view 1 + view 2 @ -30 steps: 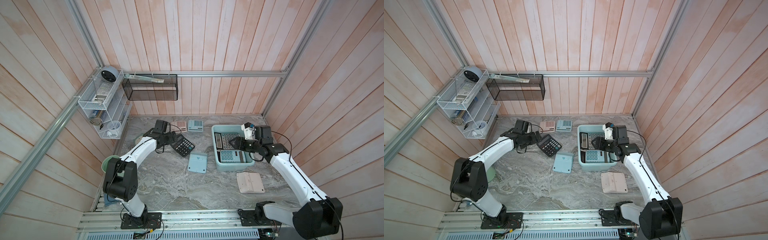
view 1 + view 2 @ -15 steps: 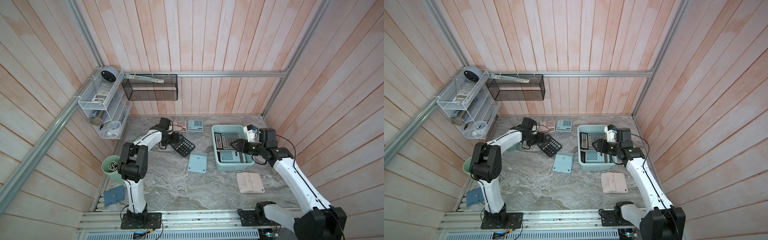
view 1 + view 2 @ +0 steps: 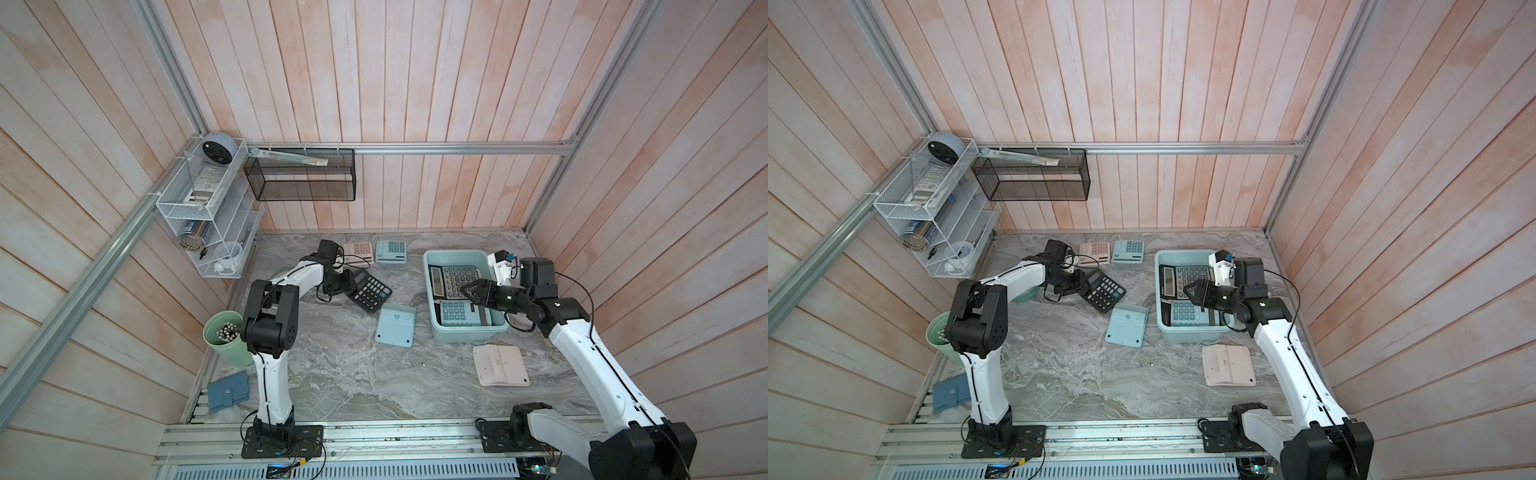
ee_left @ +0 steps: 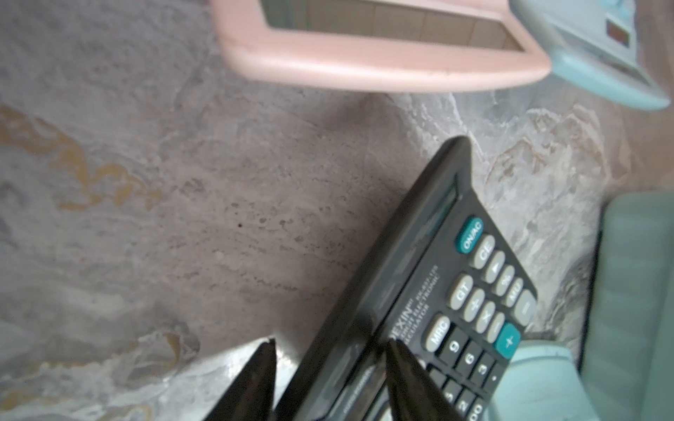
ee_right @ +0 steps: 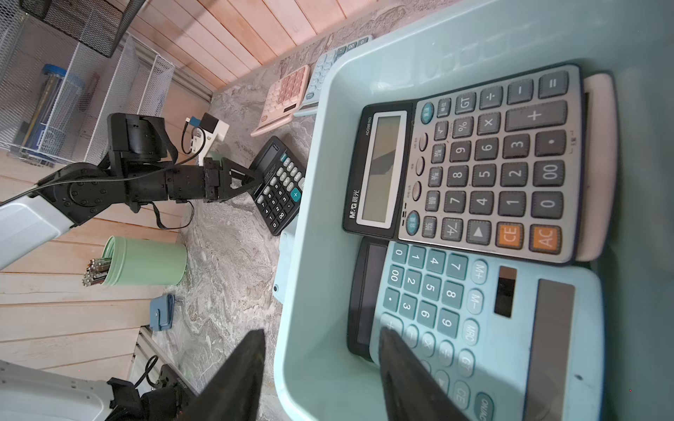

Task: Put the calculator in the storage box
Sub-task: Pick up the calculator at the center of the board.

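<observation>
Fingers [image 4: 251,379] of our left gripper [image 4: 330,342] straddle the display edge of the black plastic desk calculator [image 3: 371,294], left of centre on the grey marble tabletop [image 3: 340,374]; whether they pinch, we cannot tell. Our right gripper [image 5: 321,331] hovers, jaws apart, over the pale teal rectangular plastic storage box [image 3: 469,335], right of centre.

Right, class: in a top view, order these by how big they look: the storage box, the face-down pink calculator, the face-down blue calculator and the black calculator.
1. storage box
2. face-down pink calculator
3. face-down blue calculator and black calculator: these look about alike and the black one is partly hidden, so they are left unranked.
</observation>
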